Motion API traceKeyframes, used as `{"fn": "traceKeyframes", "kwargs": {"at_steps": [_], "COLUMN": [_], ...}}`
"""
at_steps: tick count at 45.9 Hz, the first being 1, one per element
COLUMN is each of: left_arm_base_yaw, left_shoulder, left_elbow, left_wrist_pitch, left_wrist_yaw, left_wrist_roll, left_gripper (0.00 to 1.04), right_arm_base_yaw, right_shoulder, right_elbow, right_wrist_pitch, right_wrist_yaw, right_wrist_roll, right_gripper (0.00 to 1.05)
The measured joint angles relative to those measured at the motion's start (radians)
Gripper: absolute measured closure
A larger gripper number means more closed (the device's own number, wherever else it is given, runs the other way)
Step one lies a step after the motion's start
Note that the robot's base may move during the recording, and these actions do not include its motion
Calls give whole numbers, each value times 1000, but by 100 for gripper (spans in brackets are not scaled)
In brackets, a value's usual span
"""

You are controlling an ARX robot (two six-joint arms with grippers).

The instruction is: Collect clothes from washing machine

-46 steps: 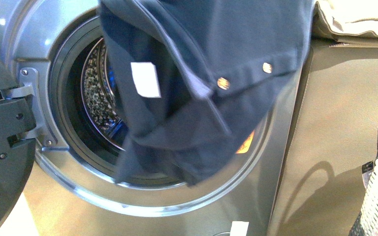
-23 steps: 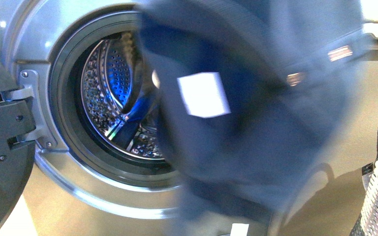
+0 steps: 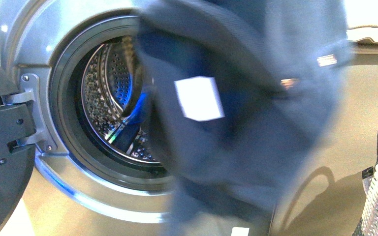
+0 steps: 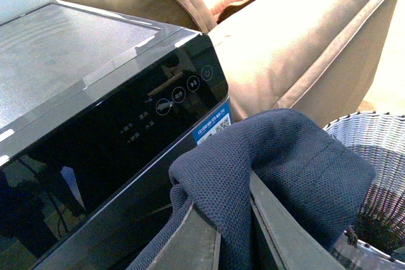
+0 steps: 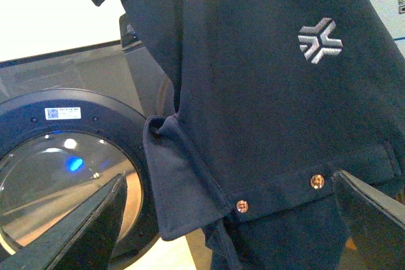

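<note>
— Where is the washing machine (image 3: 54,162)?
— Just beyond the left jaws, with its door (image 3: 0,172) swung open and the steel drum (image 3: 103,88) showing.
— And the shirt?
— The navy shirt (image 3: 256,128) hangs in front of the drum opening, with a fold pinched tight between the left jaws. The right jaws are spread wide, gripping nothing, and the hem hangs just beyond them.
— The basket?
— The woven basket (image 4: 373,150) lies beyond the left jaws, past the shirt.
— Smaller bits?
— A white label (image 3: 199,98), and two metal snaps (image 5: 242,205) on the hem.
</note>
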Motion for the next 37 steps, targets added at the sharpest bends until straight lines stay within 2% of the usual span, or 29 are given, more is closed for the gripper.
{"fn": "traceKeyframes", "kwargs": {"at_steps": [10, 21, 37], "left_arm_base_yaw": [0, 0, 0], "left_shoulder": [0, 0, 0], "left_elbow": [0, 0, 0], "left_wrist_pitch": [0, 0, 0], "left_wrist_yaw": [-11, -16, -23], "left_wrist_roll": [0, 0, 0], "left_gripper": [96, 96, 96], "right_arm_base_yaw": [121, 248, 281], "right_shoulder": [222, 434, 618], "right_elbow": [206, 370, 550], "right_wrist_pitch": [-26, -55, -54], "right_wrist_yaw": [51, 144, 263], "right_wrist_roll": [-32, -144, -212], "right_gripper": [7, 7, 7]}}
